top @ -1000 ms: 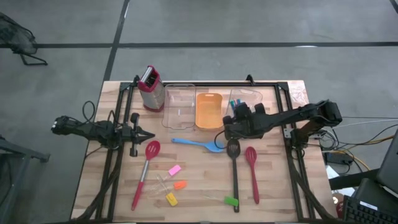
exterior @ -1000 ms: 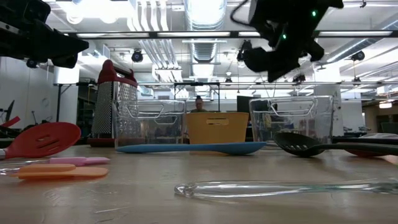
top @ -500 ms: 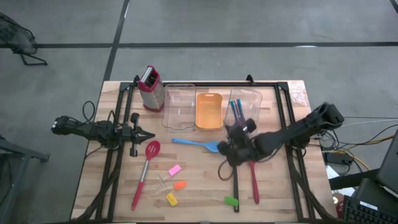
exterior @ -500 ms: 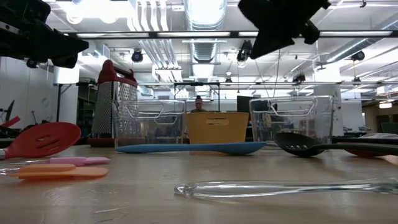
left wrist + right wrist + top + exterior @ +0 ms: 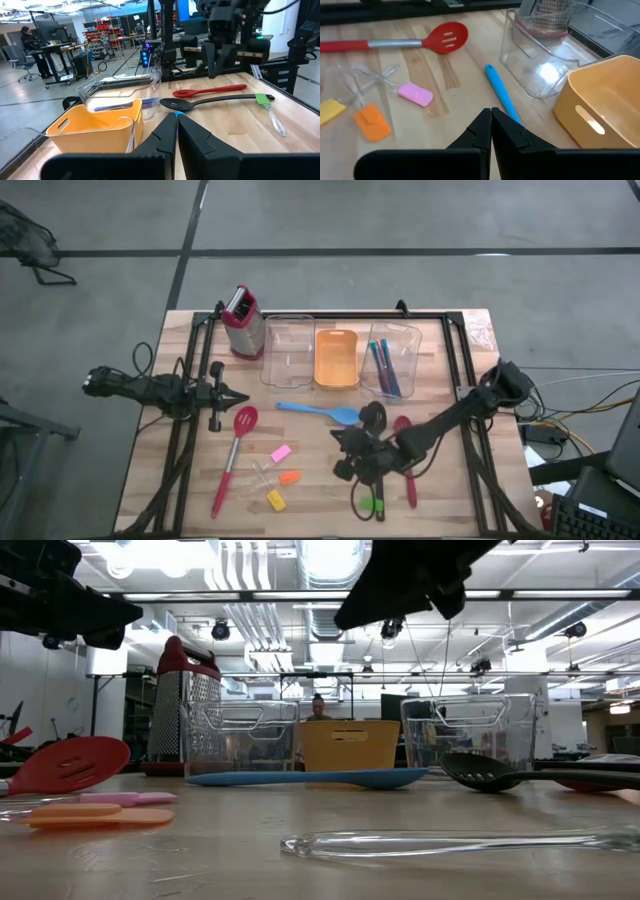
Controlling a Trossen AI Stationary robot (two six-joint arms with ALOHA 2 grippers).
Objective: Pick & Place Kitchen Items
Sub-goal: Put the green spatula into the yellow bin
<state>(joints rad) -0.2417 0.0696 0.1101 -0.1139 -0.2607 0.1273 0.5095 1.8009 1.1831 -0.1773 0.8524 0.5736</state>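
While the left gripper [image 5: 232, 397] waits shut and empty at the table's left edge, the red slotted spoon [image 5: 234, 452] and the small pink, orange and yellow pieces [image 5: 281, 477] lie left of centre. The blue spoon [image 5: 318, 410] lies just in front of the orange tray [image 5: 336, 358]. Right of centre, the right gripper [image 5: 343, 454] hangs closed on nothing above the black slotted spoon [image 5: 210, 100] and red spoon [image 5: 407, 456] (seemingly between picks). Next it likely must open and descend. The arm hides much of the black spoon from above.
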